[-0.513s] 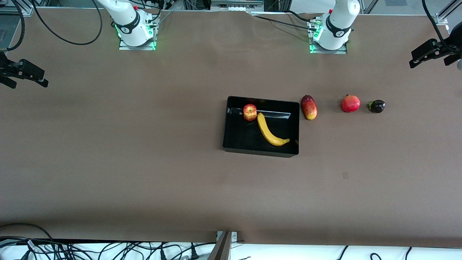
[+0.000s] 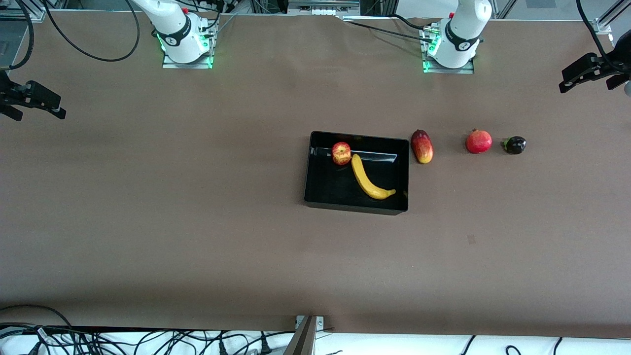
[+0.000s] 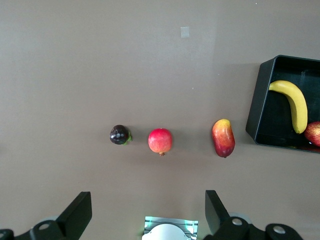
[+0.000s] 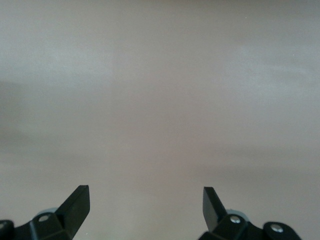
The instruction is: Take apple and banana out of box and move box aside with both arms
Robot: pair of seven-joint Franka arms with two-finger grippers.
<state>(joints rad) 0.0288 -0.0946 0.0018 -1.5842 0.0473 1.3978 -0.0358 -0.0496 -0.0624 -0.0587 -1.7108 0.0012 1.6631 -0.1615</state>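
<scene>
Comparison with the frame half a second earlier: no visible change; fruits, box and both arms sit where they were.

Left tool (image 2: 589, 74): raised high over the left arm's end of the surface (image 2: 197, 197), fingers (image 3: 80, 212) spread wide, nothing between them, touching nothing. Right tool (image 2: 34, 101): raised over the right arm's end of the surface, fingers (image 4: 77, 202) equally wide apart, empty; its wrist view shows only bare surface. Both arms wait.

Box (image 2: 320, 195): black, open-topped, near mid-surface, somewhat toward the left arm's end. Apple (image 2: 341, 153) rests inside it near the wall farther from the front camera. Banana (image 2: 367, 178) lies inside too, one end just beside the apple, curving toward the nearer wall.

Outside the box, in a row toward the left arm's end: mango (image 2: 422, 146) just beside the box wall, then pomegranate (image 2: 478, 141), then a small dark purple fruit (image 2: 514, 145) near the pomegranate.
</scene>
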